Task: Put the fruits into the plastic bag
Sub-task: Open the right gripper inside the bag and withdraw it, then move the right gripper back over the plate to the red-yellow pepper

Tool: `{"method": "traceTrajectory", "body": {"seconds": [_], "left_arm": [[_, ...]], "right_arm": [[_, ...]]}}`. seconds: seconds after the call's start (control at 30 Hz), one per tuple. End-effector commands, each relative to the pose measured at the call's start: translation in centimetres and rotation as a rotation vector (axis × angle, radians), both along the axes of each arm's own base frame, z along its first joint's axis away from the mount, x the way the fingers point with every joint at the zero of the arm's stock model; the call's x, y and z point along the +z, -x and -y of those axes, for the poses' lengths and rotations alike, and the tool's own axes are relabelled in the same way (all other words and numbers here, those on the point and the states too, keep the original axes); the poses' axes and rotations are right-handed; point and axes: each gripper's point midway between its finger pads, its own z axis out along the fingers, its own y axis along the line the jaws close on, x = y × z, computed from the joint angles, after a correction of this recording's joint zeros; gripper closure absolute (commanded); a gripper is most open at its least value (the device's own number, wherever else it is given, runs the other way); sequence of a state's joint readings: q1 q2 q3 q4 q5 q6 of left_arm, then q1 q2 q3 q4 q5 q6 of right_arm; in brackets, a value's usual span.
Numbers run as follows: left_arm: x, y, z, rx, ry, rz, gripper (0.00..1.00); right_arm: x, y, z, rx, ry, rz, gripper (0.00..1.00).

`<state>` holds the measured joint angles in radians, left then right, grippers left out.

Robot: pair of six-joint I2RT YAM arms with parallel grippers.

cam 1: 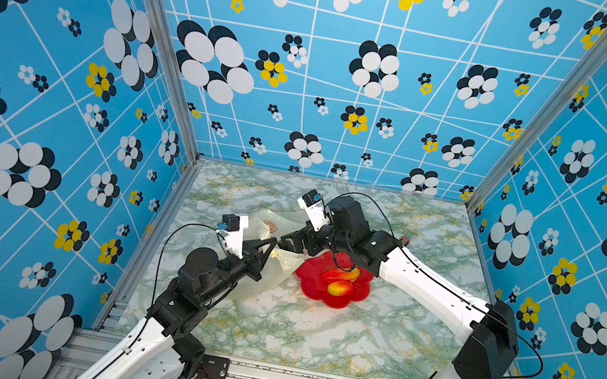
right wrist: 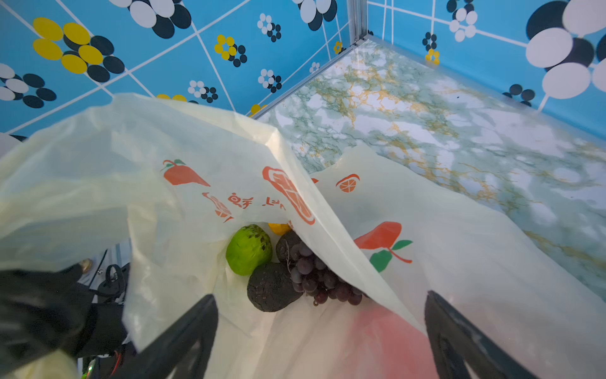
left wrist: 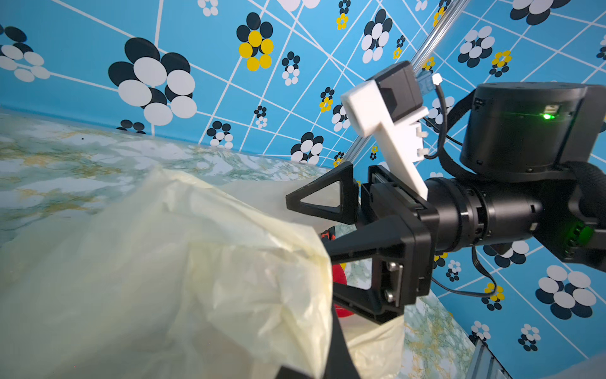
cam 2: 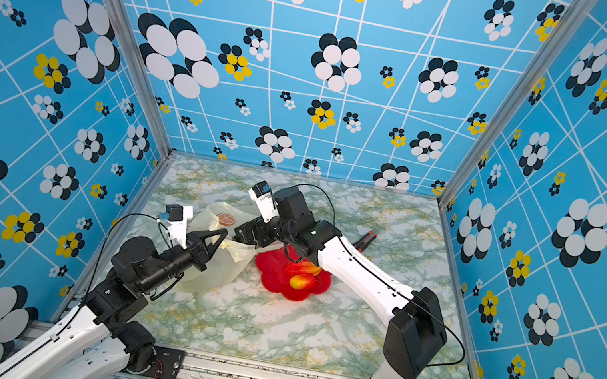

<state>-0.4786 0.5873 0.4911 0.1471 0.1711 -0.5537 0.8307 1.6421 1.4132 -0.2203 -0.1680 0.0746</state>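
Green-veined marble-look tabletop (cam 1: 310, 335), bearing red flower-shaped plate (cam 1: 311, 291) near centre, crinkly cream-yellow plastic bag (cam 1: 271, 279) at its nine o'clock, small red-and-black tool (cam 2: 367, 237) at two o'clock.

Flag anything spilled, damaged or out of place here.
Nothing stands out. The crinkly cream-yellow plastic bag is pinched by the left gripper; green, dark and purple toy fruits lie inside it, two red-yellow ones sit on the red flower-shaped plate.

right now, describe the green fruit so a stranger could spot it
Find the cream bag with orange prints, left of the red plate. Look inside its mouth. The green fruit is the only bright green piece, beside a dark oval and purple grapes.
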Motion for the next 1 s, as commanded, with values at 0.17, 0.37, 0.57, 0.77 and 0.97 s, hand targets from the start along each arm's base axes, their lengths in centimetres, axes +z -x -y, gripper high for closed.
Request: {"method": "traceTrajectory", "body": {"seconds": [0.17,0.37,0.57,0.77,0.97], "left_arm": [[0.4,-0.6,-1.1,0.068,0.012,-0.007,1.0],[0.6,-0.6,-1.2,0.076,0.004,0.0,1.0],[1.1,-0.4,-1.7,0.092,-0.014,0.014,1.0],[1.1,-0.2,-1.9,0.096,-0.015,0.016,1.0],[0.9,-0.2,-1.7,0.091,-0.011,0.012,1.0]], "right_arm": [[5.6,-2.4,5.1,-0.268,-0.064,0.24,0.01],[5.8,-0.9,4.2,-0.168,-0.137,0.173,0.01],[6.3,-2.0,7.8,-0.319,-0.205,0.017,0.0],[4.6,-2.1,15.5,-0.53,-0.292,-0.351,0.01],[0.6,1.5,20.5,-0.618,-0.224,-0.606,0.02]]}}
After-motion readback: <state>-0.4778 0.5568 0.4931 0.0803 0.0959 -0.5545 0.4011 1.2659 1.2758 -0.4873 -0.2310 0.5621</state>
